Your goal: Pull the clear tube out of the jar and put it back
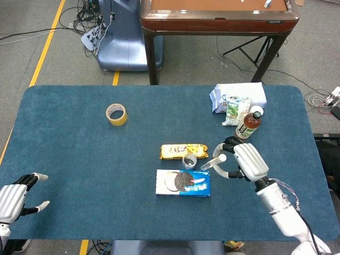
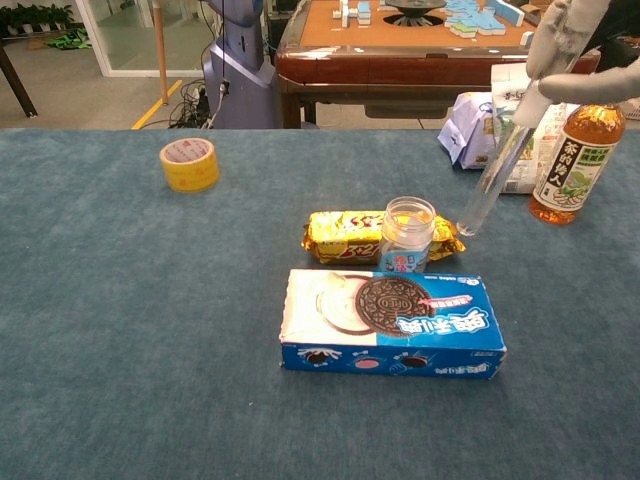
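A small clear jar (image 1: 189,161) (image 2: 407,235) stands open between the gold snack pack and the blue cookie box. My right hand (image 1: 241,160) (image 2: 580,50) pinches the white-capped top of the clear tube (image 1: 213,161) (image 2: 493,170). The tube hangs slanted in the air, outside the jar, its lower tip just right of the jar's rim. My left hand (image 1: 15,197) hovers open above the table's near left corner, holding nothing; the chest view does not show it.
A gold snack pack (image 2: 345,234) lies behind the jar and a blue cookie box (image 2: 390,323) in front. A tea bottle (image 2: 571,164) and snack bags (image 1: 237,98) stand to the right rear. A yellow tape roll (image 1: 116,114) sits far left on the blue table (image 1: 79,159).
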You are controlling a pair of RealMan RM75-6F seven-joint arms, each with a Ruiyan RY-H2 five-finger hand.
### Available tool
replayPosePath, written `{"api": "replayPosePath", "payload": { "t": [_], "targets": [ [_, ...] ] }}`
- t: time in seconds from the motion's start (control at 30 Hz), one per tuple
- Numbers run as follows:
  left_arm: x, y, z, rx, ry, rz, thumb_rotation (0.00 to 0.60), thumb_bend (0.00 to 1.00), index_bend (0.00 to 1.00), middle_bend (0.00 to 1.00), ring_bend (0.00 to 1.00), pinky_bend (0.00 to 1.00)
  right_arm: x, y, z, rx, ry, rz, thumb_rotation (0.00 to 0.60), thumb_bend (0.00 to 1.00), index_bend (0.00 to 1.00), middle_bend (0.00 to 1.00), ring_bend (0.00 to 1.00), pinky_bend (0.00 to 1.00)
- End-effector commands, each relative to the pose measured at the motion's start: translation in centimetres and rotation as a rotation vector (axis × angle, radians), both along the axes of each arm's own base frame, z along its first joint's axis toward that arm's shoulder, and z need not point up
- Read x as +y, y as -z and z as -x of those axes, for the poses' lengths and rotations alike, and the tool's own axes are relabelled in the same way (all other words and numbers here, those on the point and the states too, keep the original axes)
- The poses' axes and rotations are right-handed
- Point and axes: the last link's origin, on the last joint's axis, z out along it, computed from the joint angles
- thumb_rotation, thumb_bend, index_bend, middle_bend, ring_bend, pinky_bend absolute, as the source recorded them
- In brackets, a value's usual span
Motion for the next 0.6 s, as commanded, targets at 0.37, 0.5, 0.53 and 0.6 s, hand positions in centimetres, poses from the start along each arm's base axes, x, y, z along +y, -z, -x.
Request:
{"api": "replayPosePath", "payload": {
  "t": [0.37, 0.5, 0.53, 0.6],
  "targets": [
    [0.0, 0.0, 0.0, 0.001, -0.002, -0.001, 0.6, 0.16, 0.31, 0.31, 0.27, 0.46, -0.1, 1.1, 1.2, 0.295, 0.035, 0.051, 0.6, 0.55, 0.68, 0.57, 0.34, 0.2],
    [0.0, 0.0, 0.1, -0.001, -0.004, -0.001, 0.6, 0.17, 0.31, 0.31, 0.27, 0.46, -0.2, 1.4, 0.5, 0.125, 0.026, 0.066, 0.6, 0.55, 0.68, 0.57, 0.34, 0.2],
    [0.0, 0.0, 0.0, -0.002, -0.003, -0.001, 0.6, 0.17, 0.31, 0.31, 0.27, 0.46, -0.2, 1.4, 0.3, 0.077, 0.016, 0.084, 0.6, 0.55, 0.68, 0.57, 0.34, 0.2],
    [0.0, -0.1, 0.0, -0.004, -0.003, -0.001, 0.6, 0.16, 0.31, 0.31, 0.27, 0.46, -0.1, 1.5, 0.1, 0.011, -0.006, 0.103, 0.6, 0.55, 0.68, 0.57, 0.34, 0.2]
  ]
}}
